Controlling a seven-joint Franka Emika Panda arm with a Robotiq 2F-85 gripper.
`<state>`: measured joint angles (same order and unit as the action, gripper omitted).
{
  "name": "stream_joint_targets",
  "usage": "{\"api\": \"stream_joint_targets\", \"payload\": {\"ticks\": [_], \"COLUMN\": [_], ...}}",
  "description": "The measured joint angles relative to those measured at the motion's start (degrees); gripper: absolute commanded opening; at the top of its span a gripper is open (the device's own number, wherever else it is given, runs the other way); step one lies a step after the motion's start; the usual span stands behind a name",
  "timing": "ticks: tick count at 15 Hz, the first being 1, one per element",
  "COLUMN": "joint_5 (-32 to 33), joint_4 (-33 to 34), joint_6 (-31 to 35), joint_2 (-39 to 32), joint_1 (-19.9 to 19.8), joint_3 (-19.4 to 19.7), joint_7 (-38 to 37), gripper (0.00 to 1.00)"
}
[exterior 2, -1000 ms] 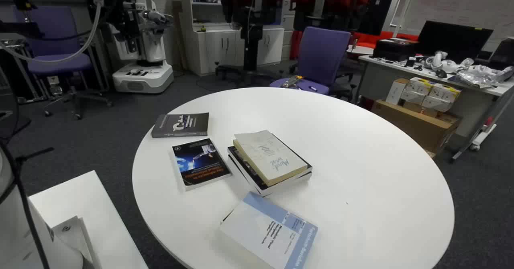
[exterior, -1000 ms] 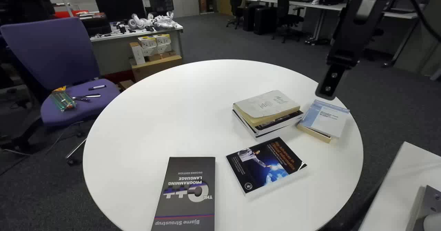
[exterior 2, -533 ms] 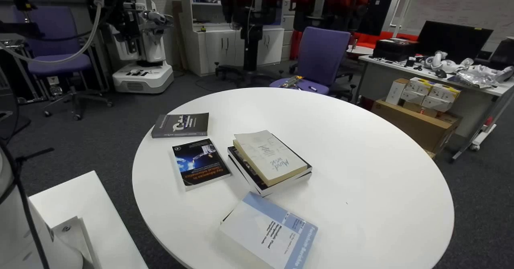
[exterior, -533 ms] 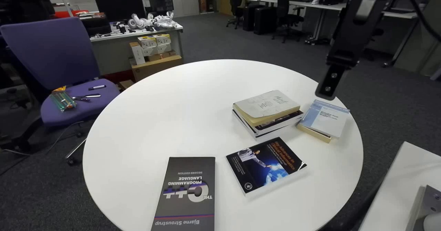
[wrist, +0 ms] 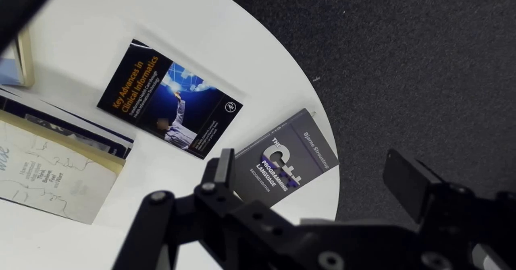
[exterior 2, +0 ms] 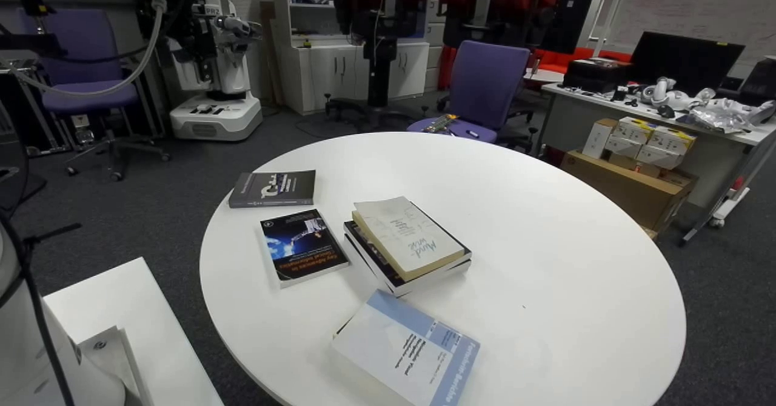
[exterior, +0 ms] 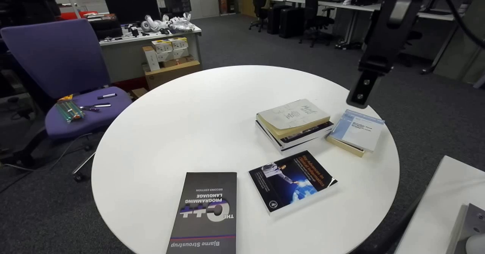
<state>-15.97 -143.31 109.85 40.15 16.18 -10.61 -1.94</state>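
Observation:
My gripper [wrist: 309,157] is open and holds nothing; its fingers stand wide apart in the wrist view. In an exterior view one dark finger [exterior: 363,89] hangs above the table's far right side, touching nothing. In the wrist view a grey C++ book [wrist: 278,161] shows between and beyond the fingers. A dark Clinical Informatics book [wrist: 177,100] lies beside it. A cream book [wrist: 52,177] tops a stack of dark books. A pale blue book [exterior: 356,130] lies on another book near the table's edge. All these books show in both exterior views, such as the C++ book [exterior 2: 276,188].
The books lie on a round white table [exterior: 170,132]. A purple chair [exterior: 57,53] with small items on its seat stands beside it. A white stand [exterior: 443,197] is near the table. A desk [exterior 2: 667,103] with boxes beneath is behind.
The arm and gripper have shifted slightly, a little leftward and up in one exterior view and a little rightward in another. The books have not moved.

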Motion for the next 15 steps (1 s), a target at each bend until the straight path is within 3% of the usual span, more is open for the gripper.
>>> {"api": "stream_joint_targets", "payload": {"ticks": [2,6,8,11,13,15], "joint_5": [2.13,8.5,8.69,4.75,1.12,0.16], "joint_4": [-0.01,0.89,2.9,7.14,10.0,12.63], "joint_6": [0.73,5.16,6.38,6.68,6.68,6.68], "joint_2": [-1.74,-10.54,-16.47,-24.51,-28.75,-32.08], "joint_1": [-0.68,0.15,1.2,0.67,0.66,0.26], "joint_3": [3.62,16.24,21.39,22.2,20.0,17.14], "joint_7": [7.38,26.31,35.9,48.8,55.0,56.12], "gripper": [1.0,1.0,1.0,1.0,1.0,1.0]}}
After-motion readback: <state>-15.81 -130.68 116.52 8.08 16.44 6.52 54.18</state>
